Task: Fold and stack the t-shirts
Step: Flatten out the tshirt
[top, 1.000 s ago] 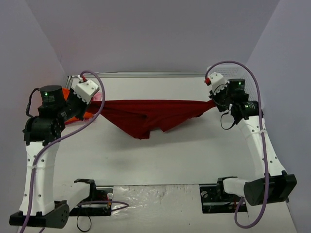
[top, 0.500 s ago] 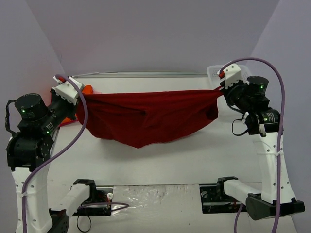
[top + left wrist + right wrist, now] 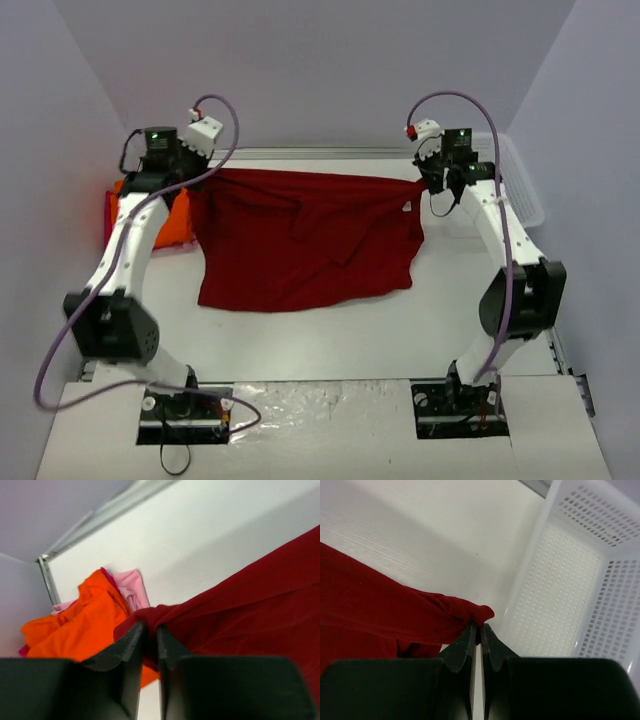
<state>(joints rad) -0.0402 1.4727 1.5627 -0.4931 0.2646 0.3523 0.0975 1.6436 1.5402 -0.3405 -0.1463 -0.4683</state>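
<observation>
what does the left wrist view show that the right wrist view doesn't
Left wrist only: the orange t-shirt and pale pink t-shirt, heaped together. Right wrist only: the white mesh basket. Both: the dark red t-shirt, pinched by the left gripper in one, the right gripper in the other, over the white table.

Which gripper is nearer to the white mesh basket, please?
Right. The right gripper grips the dark red t-shirt beside the basket; the left gripper is across the table, by the orange t-shirt.

- large dark red cloth t-shirt (image 3: 310, 245): spread wide, far edge taut, middle wrinkled
- bright orange cloth t-shirt (image 3: 75, 625): crumpled at its left
- pale pink cloth t-shirt (image 3: 131, 587): bunched against the orange
</observation>
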